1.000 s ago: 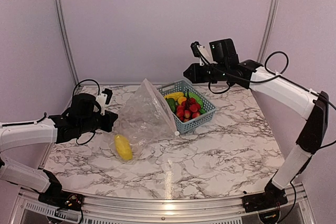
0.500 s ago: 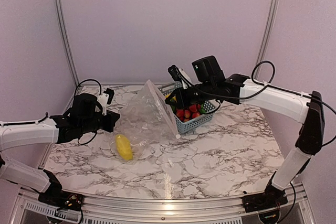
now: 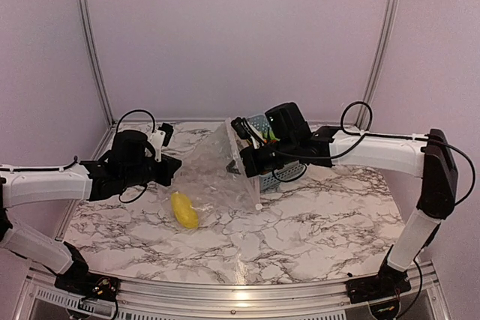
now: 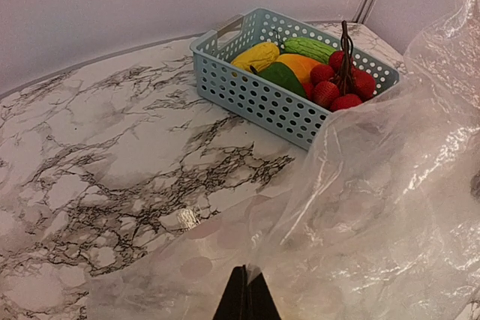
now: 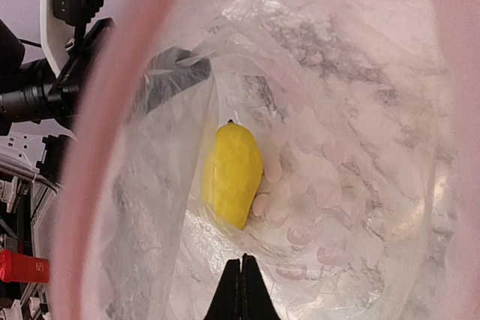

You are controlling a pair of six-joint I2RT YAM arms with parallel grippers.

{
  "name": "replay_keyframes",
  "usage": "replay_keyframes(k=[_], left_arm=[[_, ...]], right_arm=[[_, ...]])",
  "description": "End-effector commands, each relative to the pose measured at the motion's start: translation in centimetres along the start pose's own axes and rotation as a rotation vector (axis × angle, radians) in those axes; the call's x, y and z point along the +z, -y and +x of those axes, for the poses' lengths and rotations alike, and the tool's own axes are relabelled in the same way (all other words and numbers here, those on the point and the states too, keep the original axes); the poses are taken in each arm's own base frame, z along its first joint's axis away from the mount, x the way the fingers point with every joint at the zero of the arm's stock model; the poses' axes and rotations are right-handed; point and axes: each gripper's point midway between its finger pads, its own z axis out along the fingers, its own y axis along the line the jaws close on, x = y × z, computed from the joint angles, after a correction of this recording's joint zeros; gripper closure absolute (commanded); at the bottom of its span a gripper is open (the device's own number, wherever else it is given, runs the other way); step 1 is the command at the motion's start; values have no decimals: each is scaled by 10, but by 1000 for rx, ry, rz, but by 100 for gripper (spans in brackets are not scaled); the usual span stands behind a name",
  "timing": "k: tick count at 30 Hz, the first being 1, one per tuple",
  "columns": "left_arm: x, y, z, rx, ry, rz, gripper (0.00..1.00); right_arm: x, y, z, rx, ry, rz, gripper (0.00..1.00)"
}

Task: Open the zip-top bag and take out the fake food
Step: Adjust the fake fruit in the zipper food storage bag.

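Left gripper point(image 4: 241, 299) has its two fingers pressed together, and they pinch a fold of the zip-top bag point(image 3: 206, 177) at the bag's left side. Nearest to the arm bases, one yellow piece point(image 3: 184, 210) lies inside the bag, on the bottom film that rests on the marble table point(image 3: 322, 219), just in front of the left gripper. From there the clear plastic rises like a tent toward the right. Its zip strip point(image 3: 246, 177) stands as a tilted line, with the lower end touching the table. The right gripper point(image 5: 241, 288) is at this open mouth and looks into the bag. Its fingers are closed too, tip against tip, and I cannot tell if any film is between them. In the right wrist view the yellow piece is just beyond these fingertips, apart from them. Behind the bag, at the far side, stands the blue-grey basket point(image 4: 255, 99) with the rest of the fake food point(image 4: 300, 61): yellow, green and small red pieces. In the top view the right arm hides part of the basket.
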Motion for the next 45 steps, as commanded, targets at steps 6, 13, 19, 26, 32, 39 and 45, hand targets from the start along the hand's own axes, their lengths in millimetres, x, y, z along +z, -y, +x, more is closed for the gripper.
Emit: replay_keyframes(k=[6, 13, 19, 26, 32, 39, 45], left_arm=[[3, 12, -25, -61, 52, 27, 80], [-22, -1, -31, -130, 76, -34, 51], [-44, -5, -1, -252, 14, -26, 63], [-55, -5, 54, -403, -92, -3, 85], [-49, 3, 88, -455, -166, 3, 89], [-30, 5, 101, -481, -189, -12, 95], [-22, 1, 109, -490, -211, -41, 97]], right_arm=[[14, 3, 8, 75, 24, -43, 100], [20, 9, 13, 98, 20, -36, 100], [26, 14, 16, 110, 8, -28, 100], [29, 18, 22, 133, -3, -17, 100], [32, 21, 25, 148, -9, -16, 100], [34, 21, 29, 157, -23, -24, 100], [38, 17, 33, 158, -36, -33, 100]])
